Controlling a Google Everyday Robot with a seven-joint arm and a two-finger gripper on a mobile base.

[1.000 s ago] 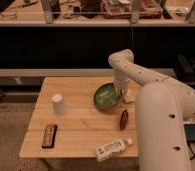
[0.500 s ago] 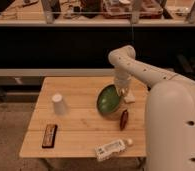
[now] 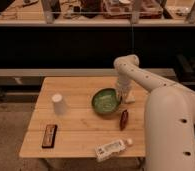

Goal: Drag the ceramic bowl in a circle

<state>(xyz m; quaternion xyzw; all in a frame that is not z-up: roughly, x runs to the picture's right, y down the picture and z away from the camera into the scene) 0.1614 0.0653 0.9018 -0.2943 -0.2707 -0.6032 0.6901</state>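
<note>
The gripper (image 3: 124, 95) is down at the right rim of the ceramic bowl (image 3: 106, 101), which sits right of the middle of the counter (image 3: 81, 122); whether it grips I cannot tell, and I'd judge most of the circle remains.

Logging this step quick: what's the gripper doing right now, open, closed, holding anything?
Gripper: down at the rim of the green ceramic bowl; closed.

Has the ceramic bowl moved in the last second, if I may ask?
Yes; the ceramic bowl slid slightly to the left, with the gripper at its rim.
</note>
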